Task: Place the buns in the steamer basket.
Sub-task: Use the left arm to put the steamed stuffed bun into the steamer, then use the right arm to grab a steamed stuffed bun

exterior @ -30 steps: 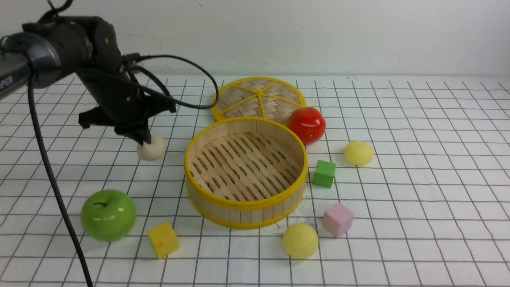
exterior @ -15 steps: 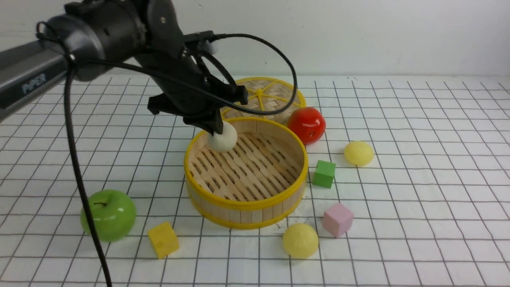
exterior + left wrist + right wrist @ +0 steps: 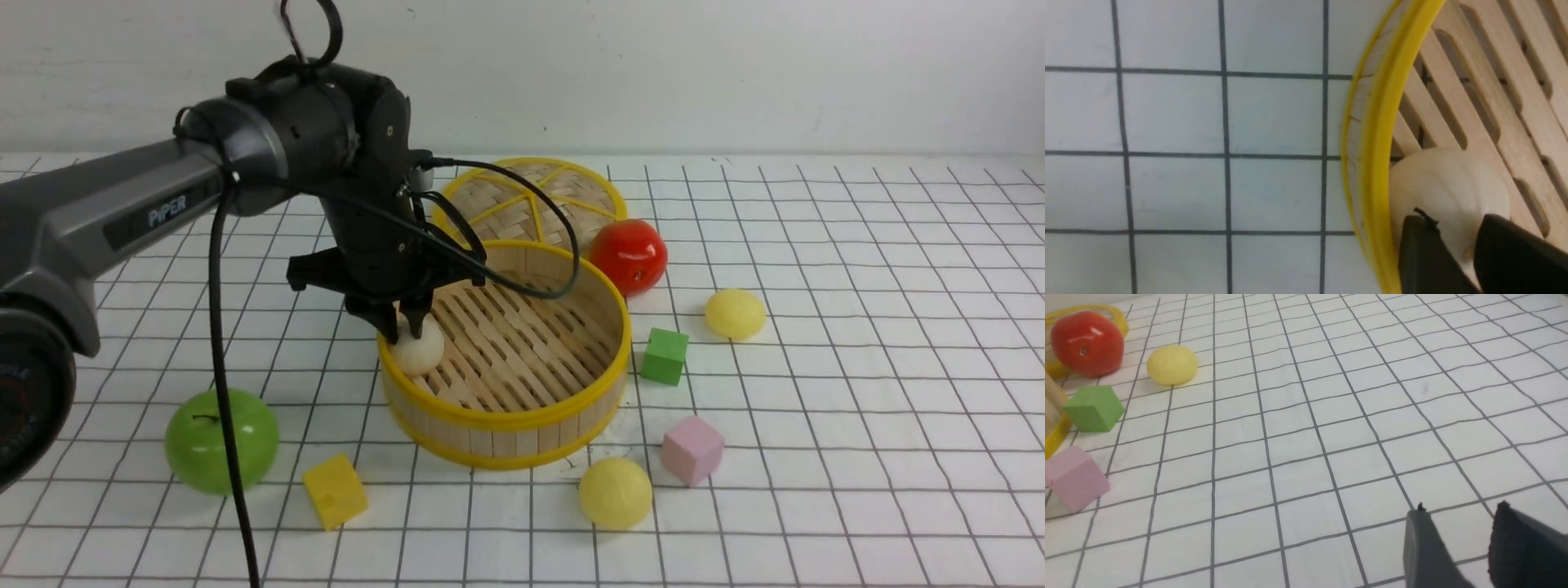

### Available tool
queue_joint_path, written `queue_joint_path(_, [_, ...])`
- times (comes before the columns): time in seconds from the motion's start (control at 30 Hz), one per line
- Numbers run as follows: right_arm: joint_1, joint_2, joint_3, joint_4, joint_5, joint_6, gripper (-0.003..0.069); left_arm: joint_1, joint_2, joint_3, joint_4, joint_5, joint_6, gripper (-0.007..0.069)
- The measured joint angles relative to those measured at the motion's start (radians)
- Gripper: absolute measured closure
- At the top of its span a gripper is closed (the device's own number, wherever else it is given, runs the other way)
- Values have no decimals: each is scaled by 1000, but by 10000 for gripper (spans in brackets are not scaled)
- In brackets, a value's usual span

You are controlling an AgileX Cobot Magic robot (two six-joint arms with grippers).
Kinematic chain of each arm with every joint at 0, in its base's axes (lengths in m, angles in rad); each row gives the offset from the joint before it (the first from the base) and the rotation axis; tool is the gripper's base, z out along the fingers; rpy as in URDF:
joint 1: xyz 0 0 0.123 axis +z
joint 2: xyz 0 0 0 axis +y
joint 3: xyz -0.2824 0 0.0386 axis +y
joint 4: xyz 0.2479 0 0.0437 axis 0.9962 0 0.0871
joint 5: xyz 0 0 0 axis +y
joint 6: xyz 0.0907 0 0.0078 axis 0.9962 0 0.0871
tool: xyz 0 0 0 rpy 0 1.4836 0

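Observation:
The steamer basket (image 3: 506, 420) stands mid-table. A beige-white bun (image 3: 420, 353) rests on its slatted floor against the left inner wall (image 3: 1372, 163). My left gripper (image 3: 404, 327) hangs just above this bun (image 3: 1445, 183), open, with its fingers straddling the top and a pinch dent showing in the bun. One pale yellow bun (image 3: 735, 314) lies right of the basket. Another pale yellow bun (image 3: 615, 492) lies in front of it. My right gripper (image 3: 1457, 510) is open over bare cloth with nothing between its fingers. It does not show in the front view.
The woven lid (image 3: 531, 196) lies behind the basket, with a red apple (image 3: 629, 255) beside it. A green cube (image 3: 664, 355) and a pink cube (image 3: 692, 449) sit right of the basket. A green apple (image 3: 220, 441) and a yellow cube (image 3: 334, 490) sit front left.
My left arm carried the beige-white bun from the cloth left of the basket over the rim and down onto the slats. Its jaws have parted from the bun.

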Motion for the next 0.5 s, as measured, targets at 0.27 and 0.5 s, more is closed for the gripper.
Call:
queue_joint_path(0.27, [0,0,0,0,0,0,418,0,-214,0,1,93,25,111])
queue_joint_path(0.5, [0,0,0,-1,0,0,418,0,-627,0,-59,142,125,105])
